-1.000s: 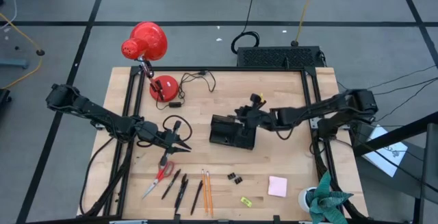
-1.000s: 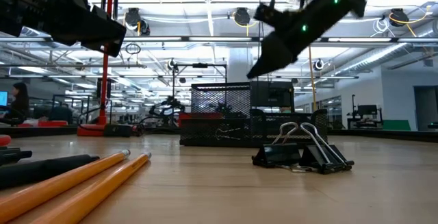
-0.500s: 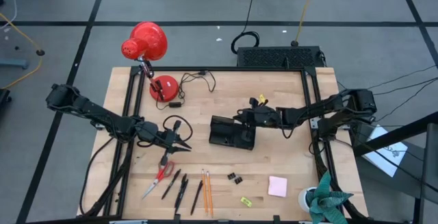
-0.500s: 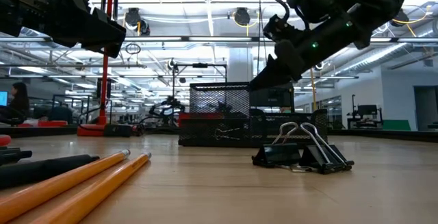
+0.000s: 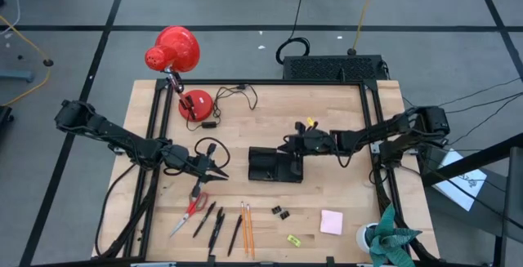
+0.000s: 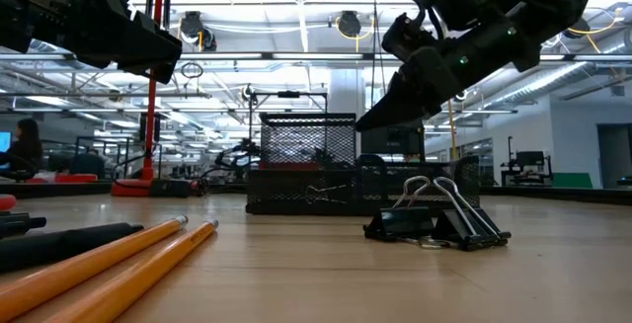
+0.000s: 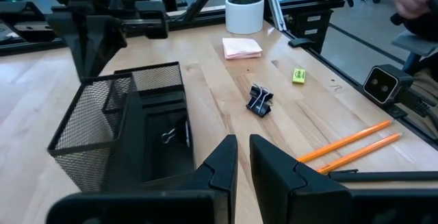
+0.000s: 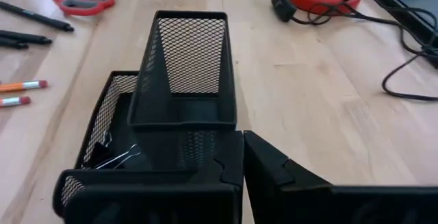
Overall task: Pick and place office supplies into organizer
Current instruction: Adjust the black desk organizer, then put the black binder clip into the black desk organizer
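The black mesh organizer (image 5: 274, 164) stands on its base mid-table, with a binder clip (image 8: 113, 157) lying inside it. My right gripper (image 5: 296, 146), shut, is at its far right corner. My left gripper (image 5: 221, 171) hovers left of the organizer, its fingers all but together and empty. The red-handled scissors (image 5: 193, 210), black pens (image 5: 211, 223), orange pencils (image 5: 247, 228), two binder clips (image 5: 282, 212), pink sticky pad (image 5: 331, 221) and small yellow piece (image 5: 294, 239) lie along the near edge. My right gripper comes slanting down from the table's far right. Its shut fingertips (image 8: 233, 148) are against the top corner of the organizer's tall mesh compartment (image 8: 231, 122). The organizer stays flat on the table. The fingers themselves hide whether they only press on that corner.
A red desk lamp (image 5: 176, 51) with its base (image 5: 195, 104) and cord (image 5: 237, 95) sits at the far left. A black box with cables (image 5: 331, 67) stands behind the table. A potted plant (image 5: 384, 238) is at the near right corner. Bare wood lies right of the organizer.
My right gripper has dropped lower and moved a little toward the near edge. The organizer went with it: it slid slightly toward the near edge and turned from a skewed stance to square with the table. My left arm kept still.
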